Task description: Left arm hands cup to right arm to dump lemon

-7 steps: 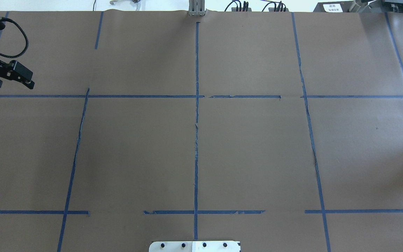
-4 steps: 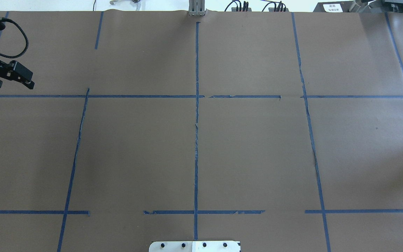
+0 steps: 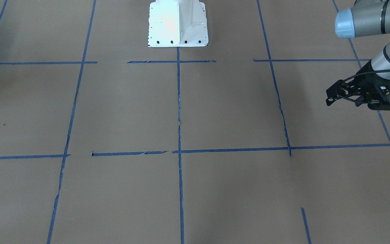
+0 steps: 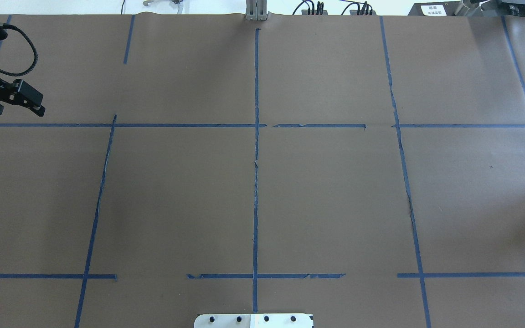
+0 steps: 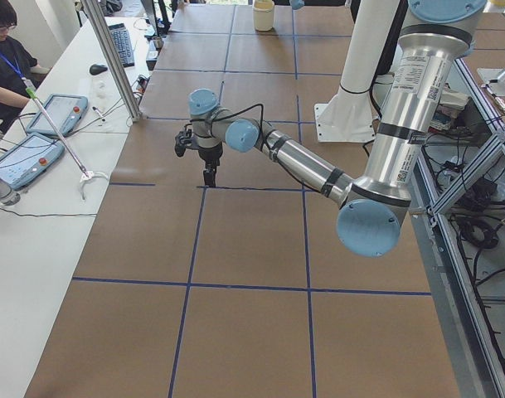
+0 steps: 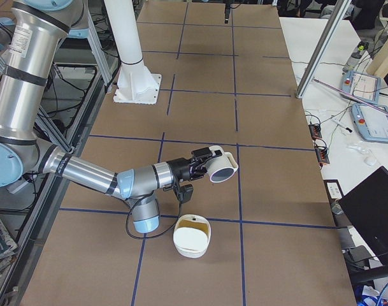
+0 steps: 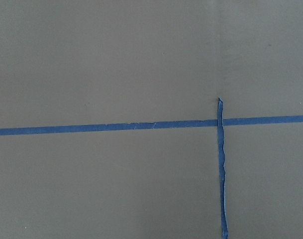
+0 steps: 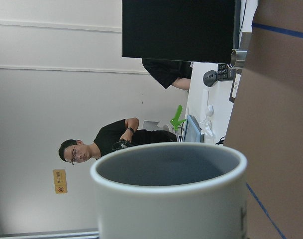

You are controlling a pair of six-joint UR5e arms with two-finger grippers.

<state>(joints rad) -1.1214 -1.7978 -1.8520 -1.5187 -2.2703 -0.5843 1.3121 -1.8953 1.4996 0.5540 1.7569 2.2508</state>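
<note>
Jaws of the left gripper [image 4: 18, 105] stand apart and empty over the table [image 4: 335, 191]. At the right gripper [image 6: 205, 163], the cup [image 6: 223, 171] lies tipped sideways in the air, near a white bowl [image 6: 192, 237]. The jaws there are closed on the cup.

You have matt brown paper [image 4: 335, 191] lined with blue tape [image 4: 256, 182], rough and torn at its edges. Your cup [image 8: 171, 209]: smooth, glossy white outside, matt grey inside. Left arm [image 5: 302, 162]: satin metal tubes, smooth plastic caps.
</note>
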